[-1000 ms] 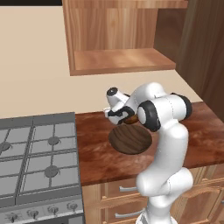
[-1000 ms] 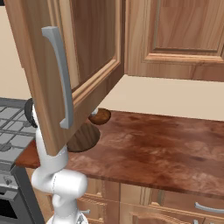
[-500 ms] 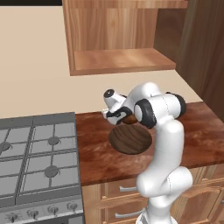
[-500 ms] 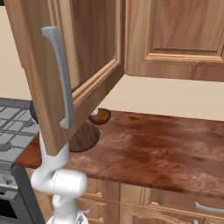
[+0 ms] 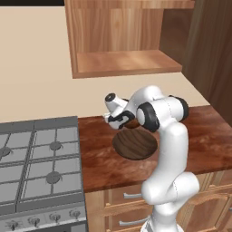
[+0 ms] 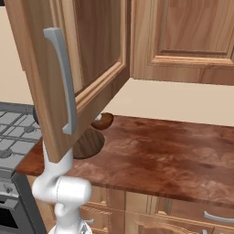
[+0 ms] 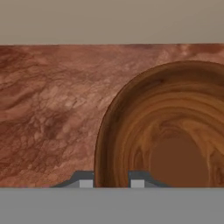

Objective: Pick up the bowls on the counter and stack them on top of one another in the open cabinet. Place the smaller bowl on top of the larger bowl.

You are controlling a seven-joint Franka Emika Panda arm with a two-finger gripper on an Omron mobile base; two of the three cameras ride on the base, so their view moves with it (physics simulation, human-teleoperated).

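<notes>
Hand view: the claw (image 7: 112, 178) straddles the near rim of the small bowl (image 7: 168, 131), fingers closing on it, grasp not confirmed; bowl body lies ahead-right on the desk (image 7: 48, 109).

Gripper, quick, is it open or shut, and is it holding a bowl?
Gripper: not yet closed on the rim of the smaller bowl, one fingertip on each side of the wall; the bowl looks to be on the counter.
</notes>
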